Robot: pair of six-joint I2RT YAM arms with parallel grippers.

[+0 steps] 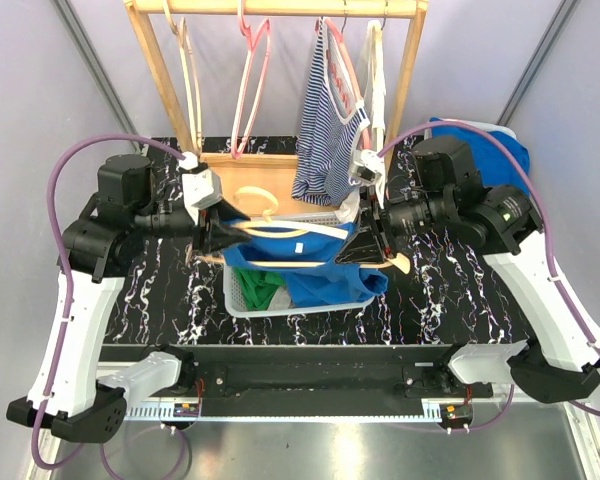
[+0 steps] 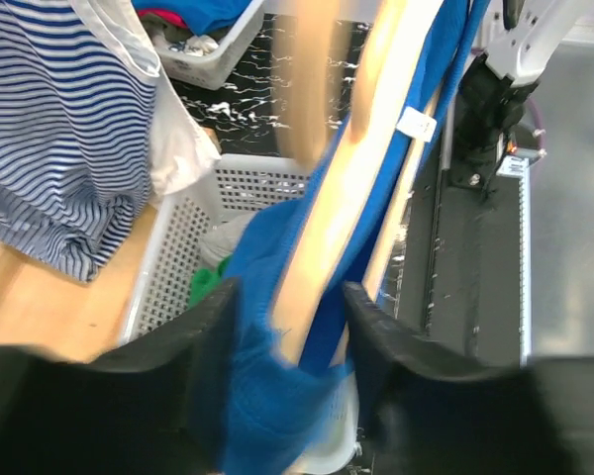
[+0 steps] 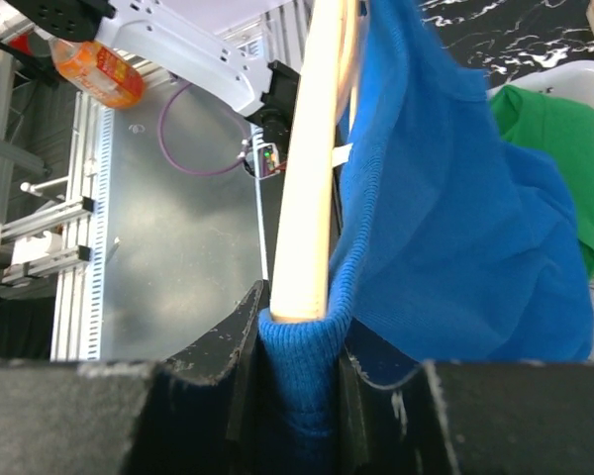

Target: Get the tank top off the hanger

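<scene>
Live from the middle of the black marbled tabletop (image 1: 160,290): the blue knit tank top (image 1: 310,280) is on the pale wooden hanger (image 1: 300,230), which I carry level between my two arms, just above the white perforated plastic basket (image 1: 235,290). The blue fabric sags from the hanger towards the basket.

My right end effector (image 3: 299,341) is clamped on the blue knit tank top where the fabric wraps the hanger's right arm; the wood sticks out past the jaws.

My left end effector (image 2: 287,327) straddles the hanger's left arm, with blue fabric bunched between the fingers (image 2: 213,336). The wrist picture is smeared, so I cannot tell whether that side grips or merely brackets it.

A green garment (image 3: 544,148) lies in the basket under the blue one. Beyond, on the far wooden clothes rack (image 1: 410,80), a blue-and-white striped top (image 1: 325,130) hangs well apart from my hanger.
</scene>
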